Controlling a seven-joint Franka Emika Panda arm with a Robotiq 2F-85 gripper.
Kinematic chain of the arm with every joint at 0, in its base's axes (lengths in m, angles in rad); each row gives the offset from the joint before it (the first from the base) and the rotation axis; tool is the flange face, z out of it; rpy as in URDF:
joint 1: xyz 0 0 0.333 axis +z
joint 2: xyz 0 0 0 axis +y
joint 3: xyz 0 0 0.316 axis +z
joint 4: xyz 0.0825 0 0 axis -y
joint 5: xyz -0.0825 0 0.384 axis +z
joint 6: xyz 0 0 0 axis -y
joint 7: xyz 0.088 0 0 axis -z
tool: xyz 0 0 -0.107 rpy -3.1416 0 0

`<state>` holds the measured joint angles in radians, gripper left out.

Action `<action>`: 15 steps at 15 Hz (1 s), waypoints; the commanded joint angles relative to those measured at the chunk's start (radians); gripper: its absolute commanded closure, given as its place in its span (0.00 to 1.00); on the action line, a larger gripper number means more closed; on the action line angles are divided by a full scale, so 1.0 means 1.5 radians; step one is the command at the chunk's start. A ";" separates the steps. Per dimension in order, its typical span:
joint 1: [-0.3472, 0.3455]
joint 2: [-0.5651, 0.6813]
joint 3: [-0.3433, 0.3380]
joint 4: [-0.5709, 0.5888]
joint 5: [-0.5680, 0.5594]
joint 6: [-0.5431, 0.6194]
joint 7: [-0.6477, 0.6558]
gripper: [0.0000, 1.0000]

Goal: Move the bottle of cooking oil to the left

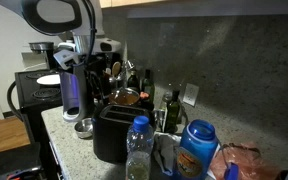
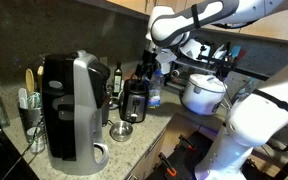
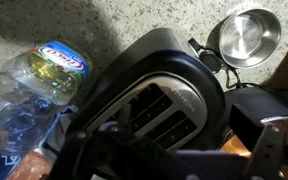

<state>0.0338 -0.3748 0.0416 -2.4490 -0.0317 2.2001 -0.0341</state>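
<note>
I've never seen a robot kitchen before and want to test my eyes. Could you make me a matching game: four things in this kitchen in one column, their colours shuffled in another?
Things:
1. toaster
2. cap of the bottle of cooking oil
3. small round bowl
4. lidded pot

Colours:
A. white
B. shiny metal
C. black
D. blue

Pairs: 1-C, 2-D, 3-B, 4-A.
</note>
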 commanded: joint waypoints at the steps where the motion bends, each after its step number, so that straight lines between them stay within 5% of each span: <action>1: 0.002 0.000 -0.002 0.001 -0.001 -0.002 0.001 0.00; 4: 0.005 0.033 -0.008 0.038 -0.002 -0.013 -0.029 0.00; 9: 0.042 -0.130 0.016 -0.059 0.002 -0.082 -0.037 0.00; 15: 0.069 -0.337 0.044 -0.087 -0.018 -0.310 -0.017 0.00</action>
<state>0.1399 -0.7154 0.0911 -2.5370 -0.0322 1.8645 -0.0749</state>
